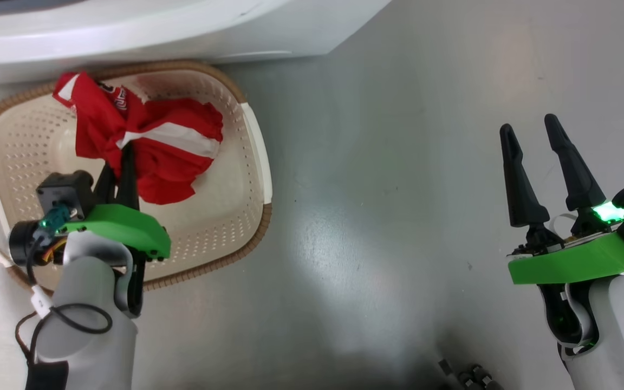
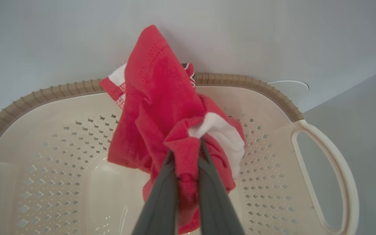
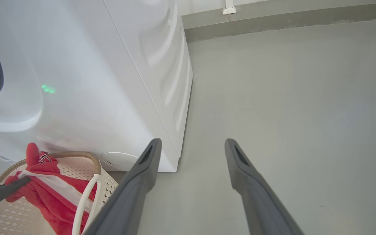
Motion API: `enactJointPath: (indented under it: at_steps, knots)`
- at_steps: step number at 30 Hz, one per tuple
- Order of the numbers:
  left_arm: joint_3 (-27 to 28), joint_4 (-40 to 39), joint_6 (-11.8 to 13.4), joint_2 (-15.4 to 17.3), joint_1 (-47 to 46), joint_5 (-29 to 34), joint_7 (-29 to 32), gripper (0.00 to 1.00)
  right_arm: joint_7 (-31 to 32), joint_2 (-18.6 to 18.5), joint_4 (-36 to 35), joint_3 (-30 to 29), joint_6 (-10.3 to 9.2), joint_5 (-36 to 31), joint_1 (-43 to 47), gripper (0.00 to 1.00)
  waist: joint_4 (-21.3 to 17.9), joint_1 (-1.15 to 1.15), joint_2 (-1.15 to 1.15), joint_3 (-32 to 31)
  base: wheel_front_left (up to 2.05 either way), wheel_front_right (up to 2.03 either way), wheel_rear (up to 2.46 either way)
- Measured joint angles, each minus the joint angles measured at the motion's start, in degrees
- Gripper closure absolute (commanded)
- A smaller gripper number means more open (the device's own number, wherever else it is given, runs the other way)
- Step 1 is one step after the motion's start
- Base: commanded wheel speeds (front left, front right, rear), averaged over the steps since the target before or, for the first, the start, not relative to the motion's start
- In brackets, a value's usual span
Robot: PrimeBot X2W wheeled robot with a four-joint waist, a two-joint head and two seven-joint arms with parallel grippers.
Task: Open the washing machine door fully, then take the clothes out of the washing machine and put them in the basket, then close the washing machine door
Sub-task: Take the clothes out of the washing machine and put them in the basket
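**Left jaws pinched on the red clothes in the basket; right jaws wide and empty**

The left jaws are nearly closed. In the left wrist view their two dark fingers (image 2: pixel 162 195) squeeze a bunched fold of the clothes (image 2: pixel 155 107), red fabric with a white panel showing just above the fingertips. In the head view the same fingers (image 1: pixel 128 173) reach into the clothes (image 1: pixel 149 146) at the left of the frame.

The fabric hangs within the basket (image 1: pixel 30 141), and one red-and-white corner rises over the brown rim at the basket's upper edge. Whether the cloth's lower end rests on the basket's bottom cannot be told. The perforated cream wall of the basket (image 2: pixel 60 153) surrounds the cloth on both sides.

The right jaws stand spread wide with nothing between them, the fingers (image 1: pixel 518 179) over the bare grey floor (image 1: pixel 398 189) at the right of the frame, well apart from the basket.

The washing machine (image 1: pixel 128 32) runs along the top left, its white front just beside the basket's upper rim. In the right wrist view the machine (image 3: pixel 93 81) occupies the left half, with the basket (image 3: pixel 100 163) and clothes (image 3: pixel 44 195) at the lower left.
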Motion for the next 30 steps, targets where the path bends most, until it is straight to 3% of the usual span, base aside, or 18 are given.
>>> enactJointPath:
  at_steps: [13, 14, 15, 16, 17, 18, 19, 30]
  knots:
    - [-0.2, 6.2, 0.1, 0.0, -3.4, 0.3, 0.0, 0.99, 0.0, -0.4, -0.5, 0.1, 0.0, 0.0, -0.5, 0.0, -0.1, 0.0, 0.0, 2.3, 0.0, 0.0, 0.0]
    - [-0.1, 6.3, 0.1, 0.0, -3.4, 0.3, 0.0, 0.91, 0.0, -0.4, -0.5, 0.1, 0.0, 0.0, -0.5, 0.0, -0.1, 0.0, 0.0, 2.1, 0.0, 0.0, 0.0]
    - [0.0, 6.4, 0.1, 0.0, -3.4, 0.3, 0.0, 0.68, 0.0, -0.4, -0.5, 0.1, 0.0, 0.0, -0.5, 0.0, -0.1, 0.0, 0.0, 2.0, 0.0, 0.0, 0.0]
    - [0.0, 6.4, 0.1, 0.0, -3.4, 0.3, 0.0, 0.6, 0.0, -0.4, -0.5, 0.1, 0.0, 0.0, -0.5, 0.0, -0.2, 0.0, 0.0, 1.9, 0.0, 0.0, 0.0]
    - [0.1, 6.4, 0.1, 0.0, -3.4, 0.3, 0.0, 0.37, 0.0, -0.4, -0.4, 0.1, 0.0, 0.0, -0.5, 0.0, -0.2, 0.0, 0.0, 1.7, 0.0, 0.0, 0.0]
    - [0.1, 6.4, 0.2, 0.0, -3.4, 0.3, 0.0, 0.04, 0.0, -0.4, -0.3, 0.1, 0.0, 0.0, -0.5, 0.0, -0.2, 0.0, 0.0, 1.5, 0.0, 0.0, 0.0]
    - [0.1, 6.4, 0.4, 0.0, -3.4, 0.3, 0.0, 0.0, 0.0, -0.4, -0.2, 0.2, 0.0, 0.0, -0.5, 0.0, -0.2, 0.0, 0.0, 1.3, 0.0, 0.0, 0.0]
    - [0.8, 3.7, 0.5, 0.0, -0.2, -0.9, 0.0, 0.0, 0.0, -0.4, 1.2, 1.3, 0.0, 0.0, -0.4, 0.0, 0.1, 0.0, 0.0, -3.7, 0.0, 0.0, 0.0]
